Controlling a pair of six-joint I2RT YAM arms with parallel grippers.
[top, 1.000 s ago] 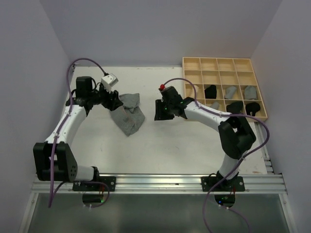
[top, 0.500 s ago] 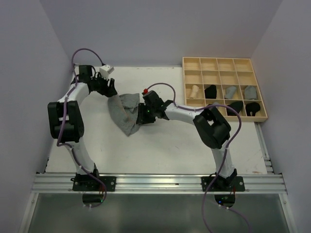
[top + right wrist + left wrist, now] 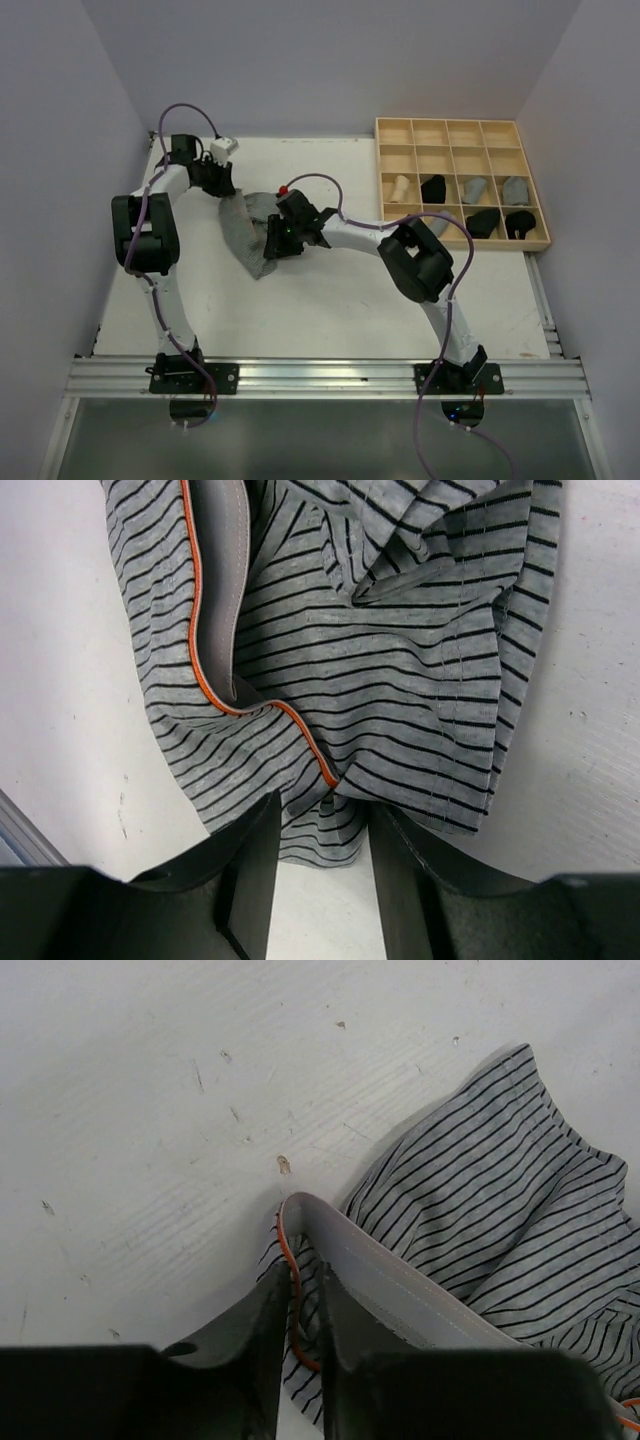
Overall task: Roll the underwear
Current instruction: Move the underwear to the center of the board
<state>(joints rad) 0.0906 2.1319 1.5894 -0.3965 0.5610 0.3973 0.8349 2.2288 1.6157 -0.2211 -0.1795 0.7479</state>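
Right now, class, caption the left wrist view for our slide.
Left gripper pinching the waistband of grey striped underwear on a white table.

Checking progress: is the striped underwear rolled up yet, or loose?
Loose: the striped underwear lies crumpled, partly spread on the table, waistband pinched in the left gripper.

- I count two grippers: left gripper (image 3: 232, 198) and right gripper (image 3: 273, 240).
- One grey striped underwear (image 3: 250, 228) lies loose.
- One wooden grid tray (image 3: 430, 134), sixteen compartments.
- In it I see seven rolls: one beige roll (image 3: 400, 188), three black rolls (image 3: 433, 187), three grey rolls (image 3: 475, 188).
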